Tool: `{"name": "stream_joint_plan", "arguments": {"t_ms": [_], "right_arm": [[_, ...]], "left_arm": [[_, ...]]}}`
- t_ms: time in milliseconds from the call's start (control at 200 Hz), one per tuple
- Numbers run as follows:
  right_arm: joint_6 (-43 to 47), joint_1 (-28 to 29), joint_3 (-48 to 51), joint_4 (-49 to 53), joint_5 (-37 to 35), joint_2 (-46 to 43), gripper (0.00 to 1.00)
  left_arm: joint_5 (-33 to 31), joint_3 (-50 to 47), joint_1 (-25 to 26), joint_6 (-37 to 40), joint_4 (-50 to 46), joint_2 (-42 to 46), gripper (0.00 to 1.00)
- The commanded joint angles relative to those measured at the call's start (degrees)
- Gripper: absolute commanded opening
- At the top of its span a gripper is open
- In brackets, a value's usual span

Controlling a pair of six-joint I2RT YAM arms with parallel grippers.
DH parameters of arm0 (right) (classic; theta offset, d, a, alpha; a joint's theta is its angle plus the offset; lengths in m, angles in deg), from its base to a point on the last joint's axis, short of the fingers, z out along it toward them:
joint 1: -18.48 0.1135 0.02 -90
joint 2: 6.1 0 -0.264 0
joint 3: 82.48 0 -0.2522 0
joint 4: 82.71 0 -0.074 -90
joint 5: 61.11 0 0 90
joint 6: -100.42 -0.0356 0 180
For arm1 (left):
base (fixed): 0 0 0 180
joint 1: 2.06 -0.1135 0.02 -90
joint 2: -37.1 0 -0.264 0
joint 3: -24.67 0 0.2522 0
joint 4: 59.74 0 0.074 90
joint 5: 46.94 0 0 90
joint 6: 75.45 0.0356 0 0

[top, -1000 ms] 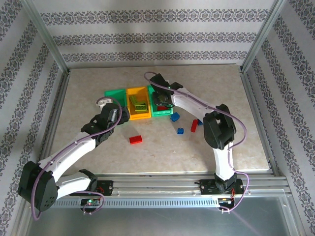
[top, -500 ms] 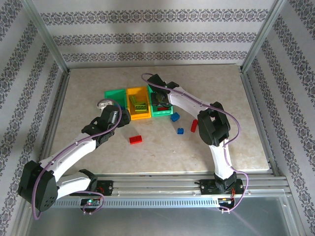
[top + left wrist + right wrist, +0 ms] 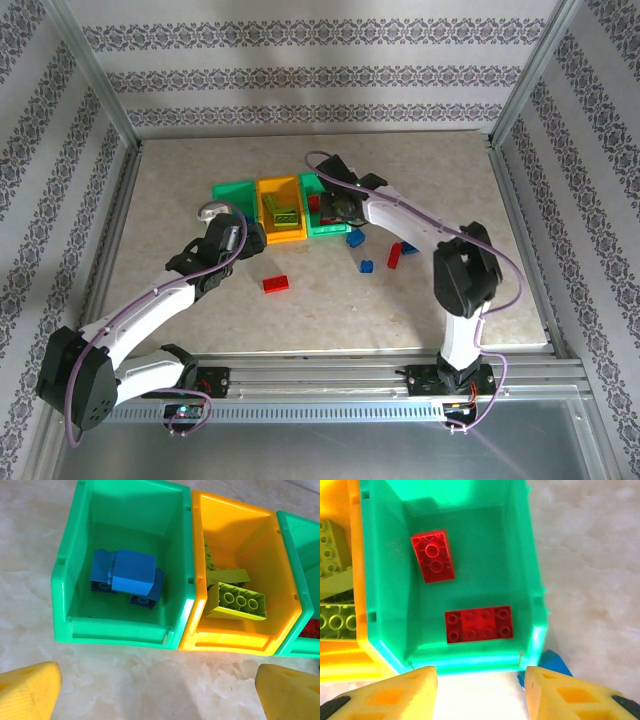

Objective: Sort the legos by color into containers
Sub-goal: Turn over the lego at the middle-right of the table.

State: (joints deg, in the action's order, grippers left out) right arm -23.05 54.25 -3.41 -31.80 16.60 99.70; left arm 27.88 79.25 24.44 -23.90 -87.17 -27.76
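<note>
Right tool (image 3: 480,687) hangs half open and empty over the near rim of the right green bin (image 3: 530,580), where two red bricks (image 3: 479,624) lie. Left tool (image 3: 160,690), wide and empty, faces the left green bin (image 3: 62,570) holding blue bricks (image 3: 127,575) and the orange bin (image 3: 197,580) holding lime bricks (image 3: 235,601). Loose on the surface (image 3: 300,320) lie a lone red brick (image 3: 276,284), three blue strays (image 3: 355,238) and a red stray (image 3: 394,255). Sorting looks well past halfway, between picks. Next, a tool should drop astride a stray, close on it, and carry it to the matching bin. No writing or brand is readable.
</note>
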Motion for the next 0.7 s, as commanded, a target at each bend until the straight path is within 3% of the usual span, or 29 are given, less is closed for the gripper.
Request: {"name": "stream_joint_plan", "arguments": {"t_ms": [0,320,695], "right_arm": [[-4.2,-0.2,6.9,-0.2,-3.5,-6.4,0.51],[-13.7,-3.3,29.0,0.4,-5.6,-22.9,0.54],[-16.2,-7.6,35.3,1.6,-3.7,-22.6,0.54]], "left_arm": [[0.4,0.0,-0.7,-0.7,1.9,0.0,1.00],[2.1,0.9,-0.8,-0.6,2.7,-2.3,1.00],[3.3,1.5,-0.8,-2.9,2.3,-3.8,1.00]]}}
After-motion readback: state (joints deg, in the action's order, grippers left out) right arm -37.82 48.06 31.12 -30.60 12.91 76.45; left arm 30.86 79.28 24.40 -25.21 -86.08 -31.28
